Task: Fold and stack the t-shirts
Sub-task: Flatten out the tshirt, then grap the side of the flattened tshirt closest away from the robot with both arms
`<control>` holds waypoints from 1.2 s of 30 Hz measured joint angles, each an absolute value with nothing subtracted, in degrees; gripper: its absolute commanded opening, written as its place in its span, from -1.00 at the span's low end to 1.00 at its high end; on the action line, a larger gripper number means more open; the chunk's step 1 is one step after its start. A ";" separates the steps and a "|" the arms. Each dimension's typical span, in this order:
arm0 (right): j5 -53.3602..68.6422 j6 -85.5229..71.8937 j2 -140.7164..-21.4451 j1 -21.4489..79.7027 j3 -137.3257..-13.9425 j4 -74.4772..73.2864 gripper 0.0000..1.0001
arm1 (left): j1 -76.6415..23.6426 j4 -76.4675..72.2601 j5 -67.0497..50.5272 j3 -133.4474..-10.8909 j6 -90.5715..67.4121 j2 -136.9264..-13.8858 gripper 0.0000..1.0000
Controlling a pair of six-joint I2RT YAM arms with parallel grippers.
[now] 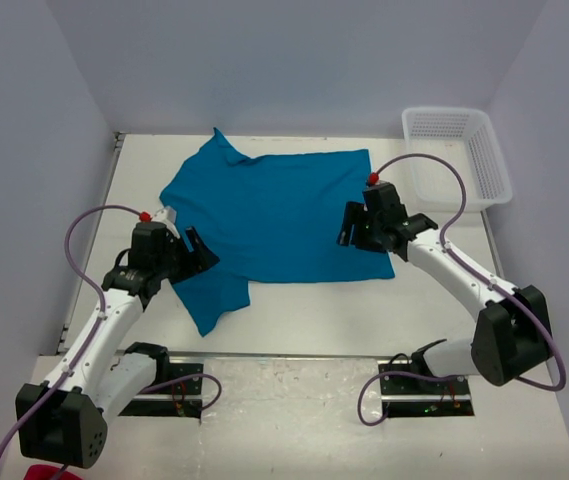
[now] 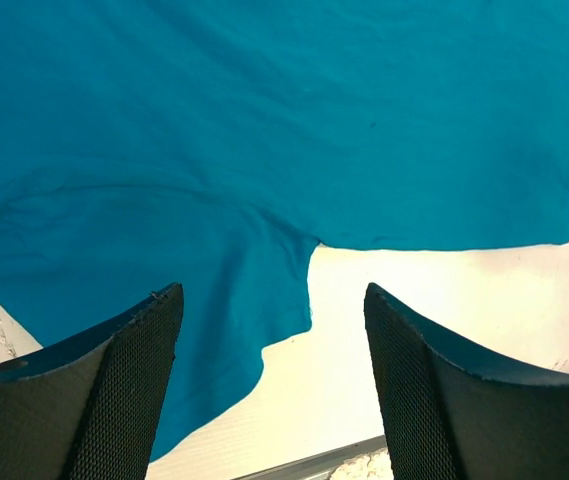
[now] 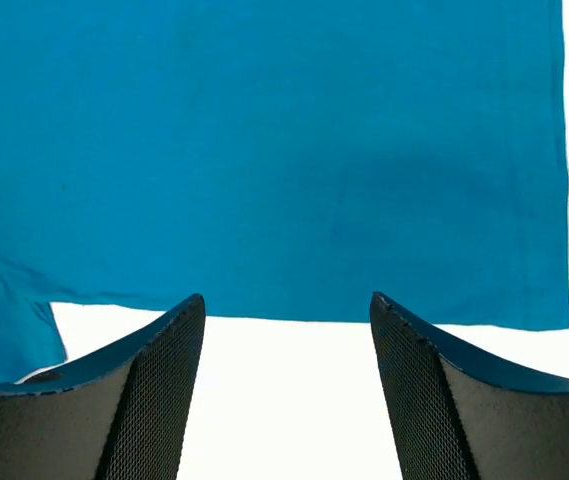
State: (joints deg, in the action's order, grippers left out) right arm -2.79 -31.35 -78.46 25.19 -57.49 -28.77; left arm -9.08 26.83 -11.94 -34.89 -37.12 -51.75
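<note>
Teal t-shirt (image 1: pixel 274 215) (lying flat) leaves bare table (image 1: pixel 364 320) along near edge.

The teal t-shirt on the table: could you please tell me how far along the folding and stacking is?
Done: the t-shirt lies spread flat on the table, sleeves left, hem right. In hand: nothing; the left tool and right tool hover open over its near corners, gripping no cloth. Left: every fold and the stacking; no folded pile is in view.
</note>
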 measured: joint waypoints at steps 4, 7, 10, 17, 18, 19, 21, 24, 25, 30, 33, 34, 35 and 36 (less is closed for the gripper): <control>-1.56 -33.54 -78.02 23.07 -54.37 -27.55 0.19 | -9.08 27.07 -11.94 -34.46 -37.54 -51.22 0.47; -0.47 -35.03 -78.00 21.61 -51.83 -27.22 0.12 | -9.08 27.33 -11.92 -33.10 -37.98 -49.19 0.47; 0.23 -36.60 -78.46 21.30 -49.30 -26.72 0.02 | -9.08 27.70 -11.75 -32.99 -37.93 -48.73 0.47; 1.13 -39.88 -80.44 17.17 -45.25 -25.67 0.01 | -9.08 28.77 -11.09 -33.34 -37.85 -48.58 0.47; 1.08 -40.16 -80.49 15.81 -44.80 -25.69 0.01 | -9.08 28.84 -10.83 -33.43 -37.82 -48.40 0.47; 1.10 -40.34 -80.58 14.41 -44.58 -25.89 0.01 | -9.08 28.86 -10.44 -33.52 -37.71 -48.21 0.47; 1.19 -40.36 -80.64 11.86 -44.56 -26.04 0.01 | -9.08 28.91 -9.96 -33.89 -37.45 -48.16 0.47; 1.50 -40.32 -80.73 8.45 -44.56 -26.09 0.01 | -9.08 28.77 -9.69 -34.54 -37.01 -48.64 0.47; 1.67 -40.27 -80.90 7.53 -44.56 -26.09 0.01 | -9.08 28.60 -9.69 -34.63 -36.88 -48.90 0.47; 3.01 -39.64 -83.18 5.37 -44.56 -26.50 0.01 | -9.10 28.23 -9.67 -34.63 -36.56 -50.72 0.47; 3.11 -38.85 -83.96 3.53 -44.18 -26.87 -0.04 | -9.10 28.18 -9.47 -34.63 -36.10 -51.31 0.48; 3.14 -38.48 -84.09 2.92 -44.01 -27.16 -0.04 | -9.10 28.12 -9.34 -34.63 -35.92 -51.33 0.48; 3.18 -38.28 -84.16 2.39 -43.88 -27.46 -0.05 | -9.10 27.94 -9.28 -34.63 -35.81 -51.35 0.48; 3.20 -37.98 -84.16 1.93 -43.70 -27.79 -0.05 | -9.10 27.79 -9.21 -34.63 -35.77 -51.40 0.48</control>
